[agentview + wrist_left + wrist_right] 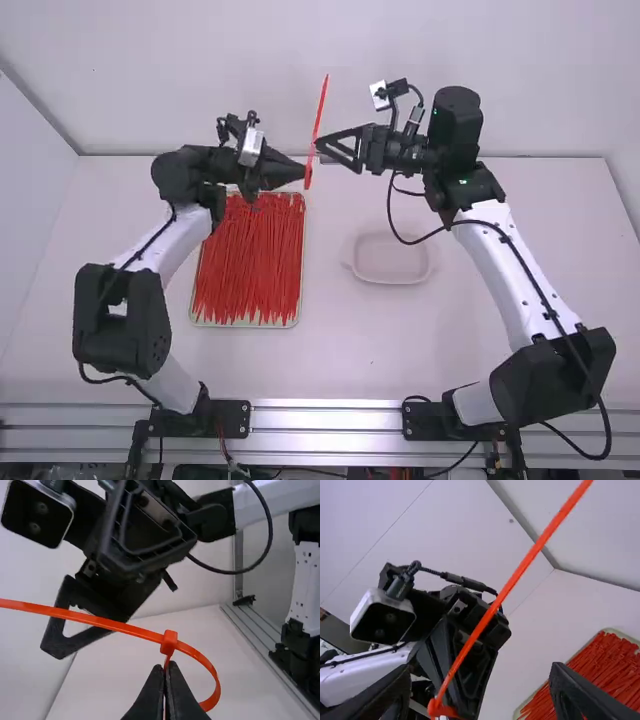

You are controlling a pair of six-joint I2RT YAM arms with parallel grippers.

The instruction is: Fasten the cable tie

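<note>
A red cable tie [320,110] stands upright in the air above the far end of the table. My left gripper [303,172] is shut on it at its lower end. In the left wrist view the shut fingertips [164,675] pinch the strap just under the tie's square head [169,642], and the tail curls into a small loop [214,687]. My right gripper [322,152] faces the left one, open, with its fingers [395,695] spread wide on either side of the strap [530,560] and not touching it.
A flat tray [245,324] heaped with a great many red cable ties [250,260] lies below the left gripper. A clear shallow container [390,258] sits to its right, under the right arm. White walls close the table at the back and left.
</note>
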